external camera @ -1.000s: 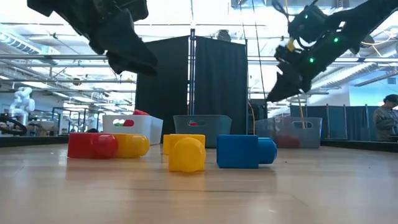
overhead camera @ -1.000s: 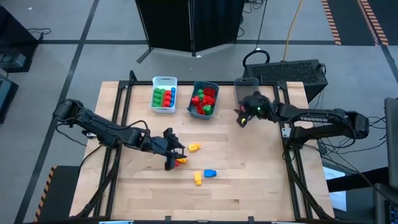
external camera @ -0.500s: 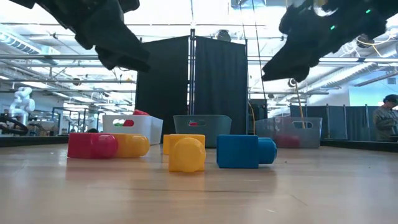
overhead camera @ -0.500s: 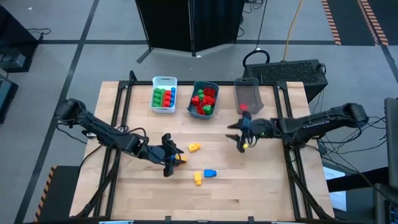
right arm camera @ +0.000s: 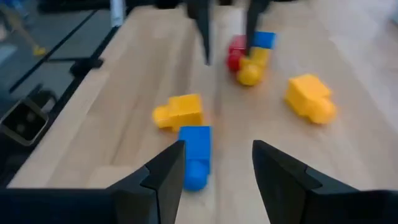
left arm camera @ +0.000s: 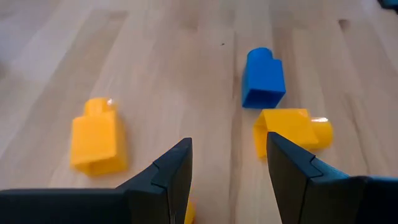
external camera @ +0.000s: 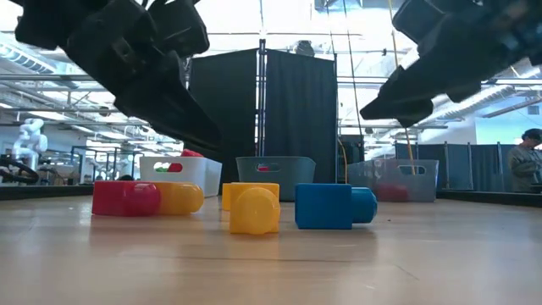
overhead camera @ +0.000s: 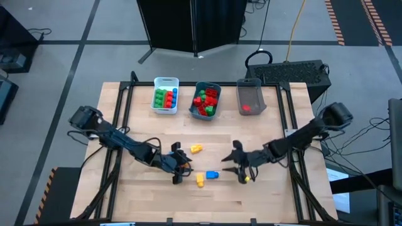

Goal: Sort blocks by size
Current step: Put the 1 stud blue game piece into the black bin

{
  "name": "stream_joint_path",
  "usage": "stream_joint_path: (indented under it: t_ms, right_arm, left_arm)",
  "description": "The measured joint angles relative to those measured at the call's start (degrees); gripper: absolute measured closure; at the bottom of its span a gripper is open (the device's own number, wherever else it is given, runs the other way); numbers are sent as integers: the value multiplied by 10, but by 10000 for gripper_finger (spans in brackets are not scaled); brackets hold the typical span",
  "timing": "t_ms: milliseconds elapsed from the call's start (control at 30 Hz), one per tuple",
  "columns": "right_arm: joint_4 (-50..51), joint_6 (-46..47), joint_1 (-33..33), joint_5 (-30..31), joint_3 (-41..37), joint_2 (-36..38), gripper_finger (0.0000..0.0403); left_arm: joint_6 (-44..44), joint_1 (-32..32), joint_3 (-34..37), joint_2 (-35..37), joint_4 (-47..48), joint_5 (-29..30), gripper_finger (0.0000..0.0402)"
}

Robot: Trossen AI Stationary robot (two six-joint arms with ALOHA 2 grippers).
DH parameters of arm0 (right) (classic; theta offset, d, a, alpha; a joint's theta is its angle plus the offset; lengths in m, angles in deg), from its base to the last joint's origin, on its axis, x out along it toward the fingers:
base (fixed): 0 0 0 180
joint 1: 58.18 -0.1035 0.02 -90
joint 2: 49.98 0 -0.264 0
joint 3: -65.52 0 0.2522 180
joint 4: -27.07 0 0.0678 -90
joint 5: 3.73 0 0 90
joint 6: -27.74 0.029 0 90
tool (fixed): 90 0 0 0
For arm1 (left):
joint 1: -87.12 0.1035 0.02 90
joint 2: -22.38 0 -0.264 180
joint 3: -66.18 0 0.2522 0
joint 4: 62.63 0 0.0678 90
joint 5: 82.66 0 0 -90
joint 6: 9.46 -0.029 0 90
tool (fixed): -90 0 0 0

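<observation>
Loose blocks lie on the wooden table: a yellow block (overhead camera: 196,149), a blue block (overhead camera: 212,174), another yellow block (overhead camera: 200,181), and a red and a yellow block side by side (external camera: 144,197). My left gripper (left arm camera: 229,155) hangs open just above the red-and-yellow pair, slanting down toward the blue block (left arm camera: 262,78). My right gripper (right arm camera: 217,165) is open and slants down over the table just right of the blue block (right arm camera: 196,152). Neither holds anything.
Three bins stand in a row at the far edge: a white bin (overhead camera: 166,94) with green, red and blue blocks, a teal bin (overhead camera: 206,99) with red and green blocks, and a grey bin (overhead camera: 250,97) with one red block. Bare wood lies toward the near edge.
My right gripper has swung from the grey bin toward the near edge and the left, sinking and tipping less steeply, and now hangs by the blue block. My left gripper has moved down and toward the near edge. The loose blocks lie where they were.
</observation>
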Motion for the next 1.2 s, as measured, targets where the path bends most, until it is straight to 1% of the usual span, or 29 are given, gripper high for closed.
stream_joint_path:
  t_ms: [133,200,300,433,500,567,667,767,900,1033,1200]
  right_arm:
    - [-87,-44,-24,0,0,-68,216]
    - [-136,-47,-29,0,0,-103,198]
    - [-178,-47,-31,0,1,-147,161]
    - [-191,-45,-29,2,10,-191,111]
    - [-196,-45,-27,4,24,-213,93]
    - [-189,-44,-23,11,39,-231,80]
    - [-149,-41,-19,13,69,-242,73]
    - [-107,-33,-17,13,90,-249,77]
    - [-84,-31,-16,13,105,-259,98]
    - [-69,-27,-13,13,111,-261,138]
    - [-63,-15,-6,12,111,-261,201]
  left_arm:
    - [-37,0,0,-35,-67,-7,242]
    - [-47,0,0,-47,-90,-8,242]
    - [-57,0,0,-56,-104,-9,242]
    - [-57,0,0,-57,-108,-9,242]
    - [-57,0,0,-57,-108,-9,242]
    - [-57,0,0,-57,-109,-9,242]
    - [-57,0,0,-57,-107,-8,242]
    - [-57,0,0,-57,-106,-8,242]
    - [-57,0,0,-57,-104,-8,242]
    - [-58,0,0,-57,-104,-4,242]
    - [-58,0,0,-57,-104,-4,242]
